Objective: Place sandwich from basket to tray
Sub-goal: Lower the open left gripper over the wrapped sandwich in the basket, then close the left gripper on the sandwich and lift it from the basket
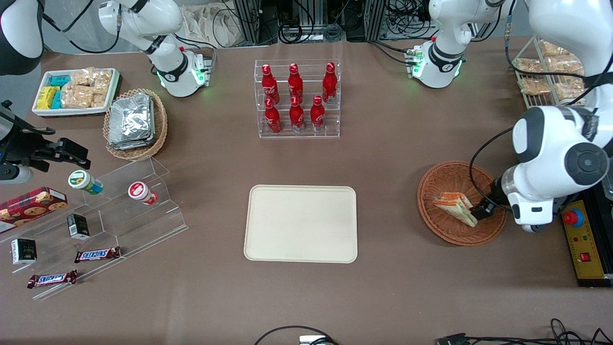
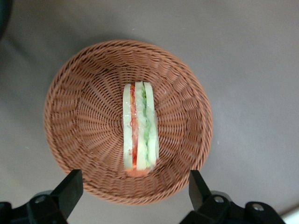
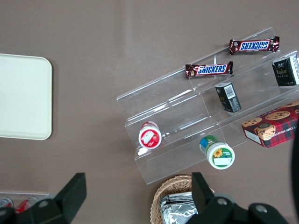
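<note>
Presently: reach-to-grasp stage.
Hand [image 2: 133, 186] hovered spread over sandwich [image 2: 139, 128] in basket [image 2: 84, 84]; next: descend, pinch; tray [image 1: 300, 223] bare.

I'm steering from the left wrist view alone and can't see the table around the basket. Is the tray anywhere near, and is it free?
Observer: The tray lies flat beside the basket, toward the parked arm's end, with nothing on it.
Operator: How does the sandwich sit?
Observer: The sandwich leans tilted in the basket, its orange face turned up.
Operator: And my gripper?
Observer: The gripper is up above the basket, at the sandwich's end toward the working arm, fingers open.
</note>
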